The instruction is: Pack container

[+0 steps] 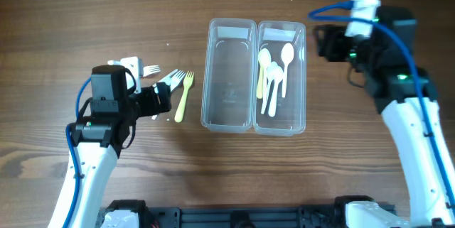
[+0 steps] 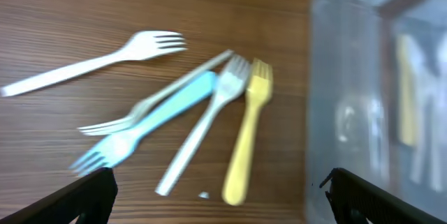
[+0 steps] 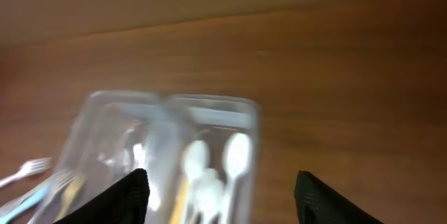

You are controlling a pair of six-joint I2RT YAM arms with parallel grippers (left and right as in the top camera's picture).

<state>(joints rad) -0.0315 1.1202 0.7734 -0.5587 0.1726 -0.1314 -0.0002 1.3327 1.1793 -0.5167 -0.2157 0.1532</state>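
Observation:
The container (image 1: 256, 72) is a clear twin tray at the table's centre. Its left tub is empty. Its right tub holds several white spoons (image 1: 276, 79) and a yellow piece (image 1: 260, 79). Left of it lie plastic forks, among them a yellow fork (image 1: 184, 94). My left gripper (image 1: 162, 100) is open and empty, low over the forks. In the left wrist view the gripper (image 2: 220, 199) frames the yellow fork (image 2: 248, 137), a pale fork (image 2: 202, 133) and a blue fork (image 2: 150, 130). My right gripper (image 1: 323, 42) is open and empty, above the table to the right of the container's far end (image 3: 209, 105).
A white fork (image 2: 98, 60) lies apart at the far left of the pile. A small white crumb (image 2: 203, 195) lies on the wood by the yellow fork's handle. Both arm bases stand at the table's front edge.

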